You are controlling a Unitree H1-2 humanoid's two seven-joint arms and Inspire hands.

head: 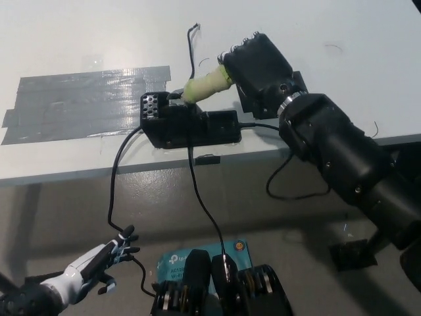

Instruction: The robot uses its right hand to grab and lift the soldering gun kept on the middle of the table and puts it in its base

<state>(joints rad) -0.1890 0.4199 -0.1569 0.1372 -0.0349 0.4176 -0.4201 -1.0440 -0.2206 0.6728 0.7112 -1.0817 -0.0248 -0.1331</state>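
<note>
Nearest, at the lower left and below the table edge, the white left hand (99, 263) rests with its fingers spread and nothing in them; a thin black cable (116, 191) runs down just past it. A teal box (181, 263) lies on the floor beside the bottom middle.

Further up, the black base (191, 125) sits near the front edge of the white table (66, 39), with cables leaving its front and right side. The soldering gun (204, 85), its handle yellow-green, is tilted with its lower end down at the top of the base and its upper end in the black right hand (260, 66), which is closed around that end. The right arm comes in from the lower right.

Left of the base, strips of grey tape (85, 102) lie flat on the table. Beyond the gun, a thin black wire (192, 49) curls up over the tabletop
</note>
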